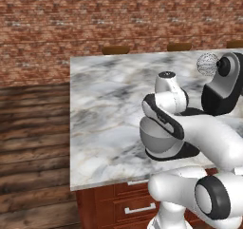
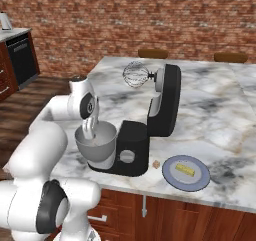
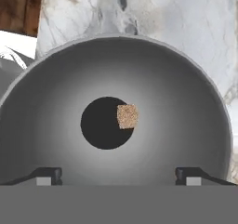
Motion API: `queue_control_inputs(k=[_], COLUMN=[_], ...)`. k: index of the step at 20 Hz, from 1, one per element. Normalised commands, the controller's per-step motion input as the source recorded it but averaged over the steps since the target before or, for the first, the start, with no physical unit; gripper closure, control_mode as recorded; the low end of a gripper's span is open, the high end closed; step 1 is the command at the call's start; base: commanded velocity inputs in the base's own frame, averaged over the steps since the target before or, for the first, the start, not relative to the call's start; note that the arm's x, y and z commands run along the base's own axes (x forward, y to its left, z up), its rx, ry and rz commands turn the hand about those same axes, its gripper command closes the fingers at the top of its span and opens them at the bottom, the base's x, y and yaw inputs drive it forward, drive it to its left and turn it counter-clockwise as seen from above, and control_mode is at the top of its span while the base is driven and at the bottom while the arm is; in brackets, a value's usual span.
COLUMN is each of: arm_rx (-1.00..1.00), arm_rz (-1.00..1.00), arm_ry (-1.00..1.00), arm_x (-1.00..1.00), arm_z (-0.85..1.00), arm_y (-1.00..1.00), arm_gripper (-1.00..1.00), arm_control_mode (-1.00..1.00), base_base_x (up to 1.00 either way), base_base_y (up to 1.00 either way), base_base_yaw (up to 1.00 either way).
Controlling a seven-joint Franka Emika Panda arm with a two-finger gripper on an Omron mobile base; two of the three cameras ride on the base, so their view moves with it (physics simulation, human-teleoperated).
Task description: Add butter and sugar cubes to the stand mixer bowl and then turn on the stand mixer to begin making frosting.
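Observation:
My gripper (image 3: 118, 176) hangs straight over the grey stand mixer bowl (image 3: 186, 107), open, with nothing between its fingertips. A small brown sugar cube (image 3: 127, 116) shows inside the bowl, at the edge of its dark centre. From the right base view the gripper (image 2: 90, 130) dips into the bowl (image 2: 97, 147), which sits on the base of the black stand mixer (image 2: 162, 105). The mixer's head is tilted up with the whisk (image 2: 135, 75) raised. The butter (image 2: 184, 170) lies on a blue-grey plate (image 2: 197, 181) right of the mixer. Another sugar cube (image 2: 156, 164) rests on the counter beside the plate.
The marble counter (image 1: 104, 109) stretches wide to the left of the bowl (image 1: 159, 142), ending at a front edge above wooden drawers (image 1: 137, 208). My own arm hides much of the mixer (image 1: 223, 88) in the left base view. A brick wall stands behind.

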Motion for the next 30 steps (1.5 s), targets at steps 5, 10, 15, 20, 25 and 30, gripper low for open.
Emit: queue_control_inputs(k=[5,10,15,20,25,30], arm_rx=[0.11,0.18,0.23,0.27,0.29,0.28], arm_rz=[0.02,0.00,0.03,0.01,0.00,0.00], arm_ry=[-0.09,-0.20,-0.13,-0.09,-0.01,0.00], arm_x=[-1.00,-1.00,-0.99,-0.73,-0.27,-0.03], arm_z=[0.47,0.27,0.13,0.08,0.13,0.00], arm_y=[-0.34,-0.52,-0.61,-0.74,-0.87,-0.84], arm_gripper=[-1.00,-1.00,-1.00,-1.00,-1.00,-1.00], arm_control_mode=[-1.00,-1.00,-1.00,-1.00,-1.00,-1.00], base_base_x=[0.00,0.00,0.00,0.00,0.00,0.00], base_base_y=[0.00,0.00,0.00,0.00,0.00,0.00], base_base_yaw=[0.00,0.00,0.00,0.00,0.00,0.00])
